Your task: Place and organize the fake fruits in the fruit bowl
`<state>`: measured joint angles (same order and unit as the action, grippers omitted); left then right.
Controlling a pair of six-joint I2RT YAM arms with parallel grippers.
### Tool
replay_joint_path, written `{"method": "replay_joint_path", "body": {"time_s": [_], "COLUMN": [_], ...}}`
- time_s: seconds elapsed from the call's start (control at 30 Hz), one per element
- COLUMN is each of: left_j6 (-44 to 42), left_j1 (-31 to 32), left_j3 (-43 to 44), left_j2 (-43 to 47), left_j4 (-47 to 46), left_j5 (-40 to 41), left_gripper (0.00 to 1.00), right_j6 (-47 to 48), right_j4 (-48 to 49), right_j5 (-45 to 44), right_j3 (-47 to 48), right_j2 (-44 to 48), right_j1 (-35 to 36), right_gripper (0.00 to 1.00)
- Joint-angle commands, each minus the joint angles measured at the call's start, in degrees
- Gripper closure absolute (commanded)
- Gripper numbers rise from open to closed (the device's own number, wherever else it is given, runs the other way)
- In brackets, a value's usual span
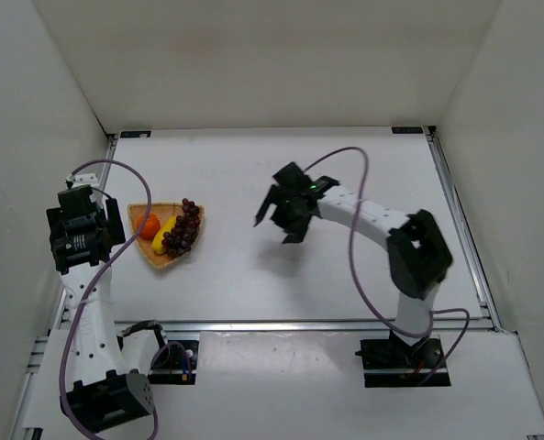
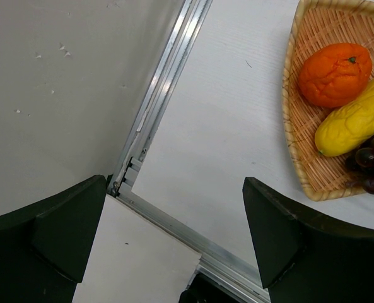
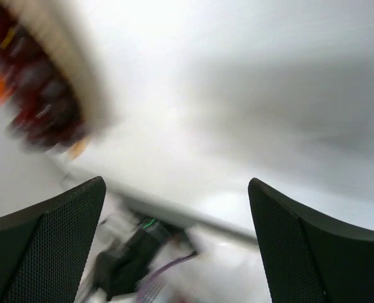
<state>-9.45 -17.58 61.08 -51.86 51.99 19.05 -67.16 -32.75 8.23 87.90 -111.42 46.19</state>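
The tan woven fruit bowl (image 1: 159,258) sits at the left of the table. In it lie the orange (image 1: 147,225), the yellow lemon-like fruit (image 1: 167,233) and the dark grapes (image 1: 187,226), side by side. My left gripper (image 1: 116,223) is open and empty just left of the bowl. In the left wrist view its gripper (image 2: 174,183) hangs over the table's edge, with the bowl (image 2: 292,142), orange (image 2: 335,74), lemon (image 2: 354,121) and grapes (image 2: 369,167) at the right. My right gripper (image 1: 277,226) is open and empty above mid-table, right of the bowl. Its blurred view (image 3: 176,183) shows the grapes (image 3: 45,107).
White walls enclose the table on the left, back and right. An aluminium rail (image 1: 299,324) runs along the front edge and shows in the left wrist view (image 2: 168,76). Purple cables (image 1: 354,247) loop from both arms. The left arm's base (image 3: 127,259) shows blurred in the right wrist view.
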Motion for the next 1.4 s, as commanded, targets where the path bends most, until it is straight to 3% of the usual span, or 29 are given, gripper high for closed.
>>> {"method": "replay_joint_path", "body": {"time_s": [0.0, 0.1, 0.27, 0.43, 0.63, 0.9, 1.37], "left_j6": [-0.2, 1.1, 3.6, 4.4, 1.2, 3.8, 4.4], "left_j1": [-0.4, -0.4, -0.4, -0.4, -0.4, -0.4, -0.4], "left_j3": [1.9, 1.9, 1.3, 2.6, 0.8, -6.0, -4.2], "left_j2": [0.0, 0.0, 1.1, 6.6, 12.2, 15.9, 16.5], "left_j4": [0.4, 0.4, 1.0, 4.3, 8.6, 9.7, 10.8], "left_j5": [-0.8, -0.8, 0.5, 4.7, 8.6, 7.0, 6.3], "left_gripper": [0.00, 0.00, 0.00, 0.00, 0.00, 0.00, 0.00], "right_j6": [12.7, 19.4, 27.4, 30.9, 33.8, 36.9, 36.4], "right_j4": [-9.1, -18.9, -21.7, -17.5, -16.2, -17.8, -16.6], "right_j5": [-23.2, -45.8, -53.7, -49.6, -44.4, -36.4, -33.5], "right_j3": [-8.0, -11.9, -17.6, -27.4, -35.4, -33.8, -34.4], "right_j2": [16.7, 27.9, 44.4, 58.3, 68.8, 67.4, 70.4], "right_j1": [-5.7, -12.2, -28.8, -38.8, -42.8, -42.9, -42.9], "right_gripper": [0.01, 0.01, 0.01, 0.01, 0.01, 0.01, 0.01]}}
